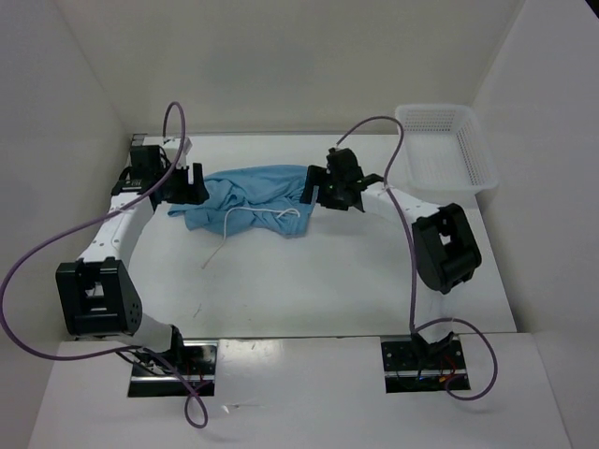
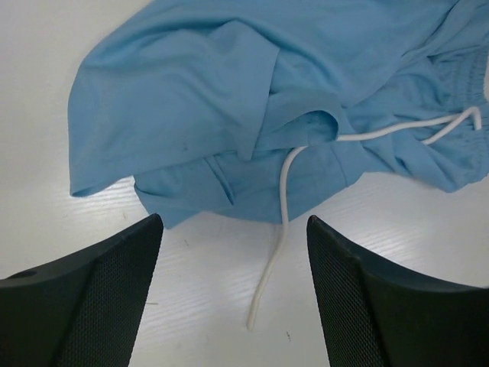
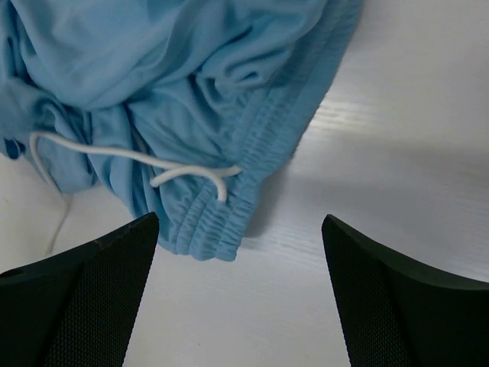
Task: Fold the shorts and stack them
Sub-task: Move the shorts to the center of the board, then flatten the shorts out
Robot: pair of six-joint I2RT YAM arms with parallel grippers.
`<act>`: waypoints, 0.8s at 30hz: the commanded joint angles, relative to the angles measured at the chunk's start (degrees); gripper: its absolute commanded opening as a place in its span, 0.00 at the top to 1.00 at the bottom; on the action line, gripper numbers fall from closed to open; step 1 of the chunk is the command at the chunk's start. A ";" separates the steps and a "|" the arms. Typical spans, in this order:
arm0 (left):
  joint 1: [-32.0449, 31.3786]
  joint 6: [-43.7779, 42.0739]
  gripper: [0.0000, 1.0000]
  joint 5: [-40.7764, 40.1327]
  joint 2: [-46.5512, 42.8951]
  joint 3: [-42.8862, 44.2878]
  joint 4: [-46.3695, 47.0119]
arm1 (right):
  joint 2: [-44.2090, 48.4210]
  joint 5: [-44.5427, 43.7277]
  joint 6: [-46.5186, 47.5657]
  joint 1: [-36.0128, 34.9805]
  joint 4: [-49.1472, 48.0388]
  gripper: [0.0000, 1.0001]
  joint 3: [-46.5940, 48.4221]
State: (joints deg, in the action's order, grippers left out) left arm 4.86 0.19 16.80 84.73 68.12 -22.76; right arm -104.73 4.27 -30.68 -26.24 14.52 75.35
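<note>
shorts: 1, crumpled | basket: 1 | left end effector: wide, empty | right end effector: wide, empty

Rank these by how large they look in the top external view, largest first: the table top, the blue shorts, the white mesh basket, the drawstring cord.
1. table top
2. blue shorts and white mesh basket: they cover about the same area, so they are left unranked against each other.
3. drawstring cord, a thin line.
</note>
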 commanded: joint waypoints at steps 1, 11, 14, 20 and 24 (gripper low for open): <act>0.24 -0.19 0.17 1.13 -1.41 -1.75 -0.43 | -5.21 4.42 -2.10 -2.14 -1.08 0.08 1.11; -1.52 -0.19 0.07 -5.99 -1.41 -10.19 3.77 | -12.78 10.57 -5.36 -5.84 -4.15 0.40 3.22; -2.05 -0.19 0.06 -6.60 -1.41 -11.42 4.39 | -13.83 12.24 -5.36 -5.84 -4.15 0.83 3.22; -2.66 -0.19 0.06 -6.60 -1.94 -10.73 4.92 | -7.97 10.68 -3.87 -5.84 -2.15 1.00 -2.65; -4.41 -0.19 0.06 -6.60 -1.94 -8.18 3.69 | -1.56 10.67 3.49 -5.84 8.01 1.00 -5.21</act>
State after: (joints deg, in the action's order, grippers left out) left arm 2.15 0.21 10.17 84.53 56.97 -19.97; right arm -113.38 15.20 -33.32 -31.59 13.91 71.40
